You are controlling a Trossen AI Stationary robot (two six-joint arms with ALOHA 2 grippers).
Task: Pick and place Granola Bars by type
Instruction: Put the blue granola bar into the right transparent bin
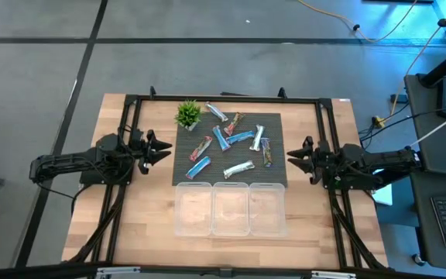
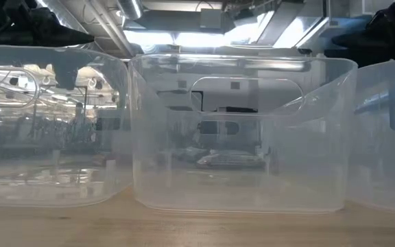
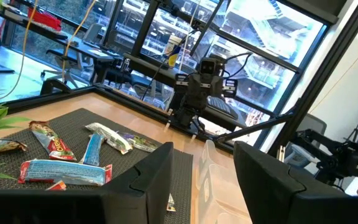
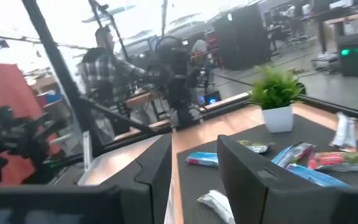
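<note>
Several granola bars lie scattered flat on a dark mat (image 1: 276,174) in the middle of the table: blue ones (image 1: 198,167) (image 3: 64,173), silver-white ones (image 1: 238,169) (image 4: 219,205), a red-brown one (image 3: 51,142) and a dark purple one (image 1: 266,151). My left gripper (image 1: 163,151) (image 3: 204,152) hovers open beside the mat's left edge, pointing level toward the bars. My right gripper (image 1: 291,155) (image 4: 194,143) hovers open beside the mat's right edge, facing the left one. Neither has anything between its fingers.
Three clear plastic bins (image 1: 231,208) (image 2: 238,137) stand side by side on the wooden table (image 1: 130,217), just nearer than the mat. A small green potted plant (image 1: 188,114) (image 4: 277,93) stands on the mat's far left corner. A black frame (image 1: 223,98) borders the table. A person (image 4: 101,62) is beyond the table.
</note>
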